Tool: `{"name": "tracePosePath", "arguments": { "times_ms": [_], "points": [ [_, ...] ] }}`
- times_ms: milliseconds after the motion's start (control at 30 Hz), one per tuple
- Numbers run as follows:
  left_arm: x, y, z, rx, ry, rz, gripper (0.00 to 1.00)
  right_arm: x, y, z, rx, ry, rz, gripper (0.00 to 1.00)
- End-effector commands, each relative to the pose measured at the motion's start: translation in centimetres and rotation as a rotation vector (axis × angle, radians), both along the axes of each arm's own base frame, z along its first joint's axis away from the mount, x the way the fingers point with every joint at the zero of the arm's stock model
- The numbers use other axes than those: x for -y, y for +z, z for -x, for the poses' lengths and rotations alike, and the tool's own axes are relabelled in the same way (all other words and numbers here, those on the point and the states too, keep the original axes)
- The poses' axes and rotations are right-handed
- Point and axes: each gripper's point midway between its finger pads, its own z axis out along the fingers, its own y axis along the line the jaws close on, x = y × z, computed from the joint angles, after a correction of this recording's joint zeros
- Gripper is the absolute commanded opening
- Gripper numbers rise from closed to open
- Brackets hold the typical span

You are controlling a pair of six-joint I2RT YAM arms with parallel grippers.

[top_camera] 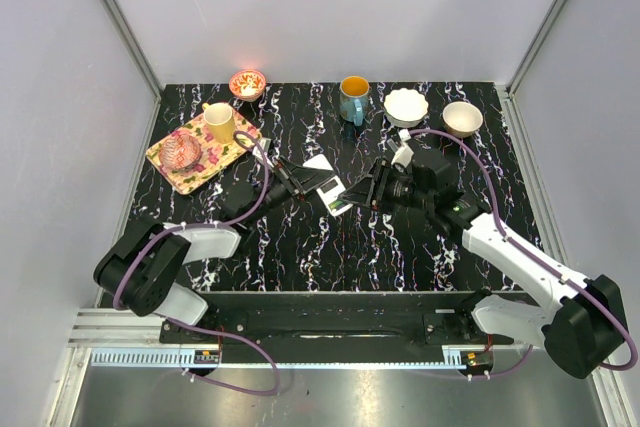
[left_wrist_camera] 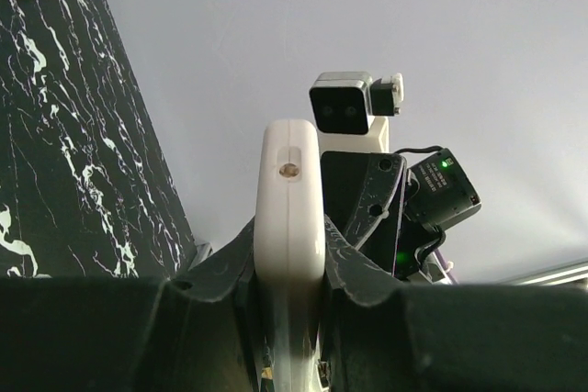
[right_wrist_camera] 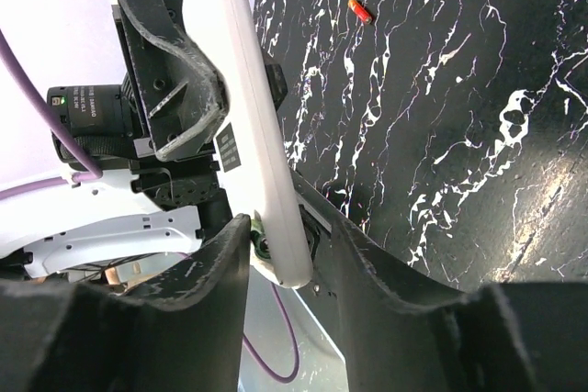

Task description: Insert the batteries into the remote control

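Top view: black marble-veined table [top_camera: 300, 247]. The left gripper [top_camera: 310, 181] and right gripper [top_camera: 363, 190] meet mid-table on the remote control [top_camera: 336, 197], a flat white plastic slab held off the surface. Its details are too small to read. At the rear are a floral tray [top_camera: 170, 162], a blue mug [top_camera: 353, 99] and a scalloped white bowl [top_camera: 406, 106].

Left wrist: the remote control [left_wrist_camera: 289, 190] is seen edge-on, smooth with rounded corners. The left gripper [left_wrist_camera: 289, 250] is clamped on it; its lower end is cut off.

Right wrist: the right gripper [right_wrist_camera: 288, 224] has its jaws apart, straddling the remote's end with a gap on one side. The greenish battery [right_wrist_camera: 260, 243] is tucked beside that end, mostly hidden. The reddish battery [right_wrist_camera: 360, 11] lies on the table, well apart.
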Motion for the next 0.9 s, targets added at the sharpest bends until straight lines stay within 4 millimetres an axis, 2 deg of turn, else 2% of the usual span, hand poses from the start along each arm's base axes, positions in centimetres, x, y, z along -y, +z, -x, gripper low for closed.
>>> {"name": "tracePosePath", "arguments": {
  "times_ms": [0,167,300,333,433,467,533,567,633,667,867],
  "points": [
    [-0.8,4.2,0.6,0.133,0.035,0.093,0.0,-0.3,0.5,-0.2,-0.008,0.002,-0.022,0.48],
    [-0.9,3.4,0.2,0.108,0.058,0.065,0.0,-0.4,1.3,-0.1,-0.003,0.011,-0.056,0.6],
    [-1.2,2.7,-0.4,0.072,0.095,0.039,0.0,-0.1,2.6,-0.1,0.032,-0.001,-0.094,0.64],
    [-1.4,2.4,-0.6,0.06,0.119,0.036,0.0,0.0,3.1,-0.1,0.048,-0.011,-0.108,0.64],
    [-2.0,2.0,-0.9,0.032,0.156,0.022,0.0,0.3,3.1,-0.1,0.056,-0.029,-0.124,0.65],
    [-2.4,2.4,-1.1,0.037,0.183,0.03,0.0,0.5,2.4,-0.1,0.046,-0.041,-0.12,0.65],
    [-2.7,1.9,-1.3,0.014,0.209,0.015,0.0,0.4,2.4,-0.2,0.041,-0.048,-0.147,0.64],
    [-3.1,2.4,-1.4,0.02,0.229,0.021,0.0,0.4,1.6,-0.1,0.025,-0.046,-0.148,0.64],
    [-3.3,2.2,-1.6,0.008,0.242,0.009,0.0,0.2,1.8,-0.2,0.029,-0.049,-0.178,0.63],
    [-3.4,2.4,-1.6,0.009,0.253,0.011,0.0,0.2,1.3,-0.1,0.018,-0.05,-0.181,0.62],
    [-4.0,2.4,-1.8,-0.003,0.292,0.003,0.0,0.2,2.1,-0.7,0.064,-0.075,-0.268,0.61]
  ]
}}
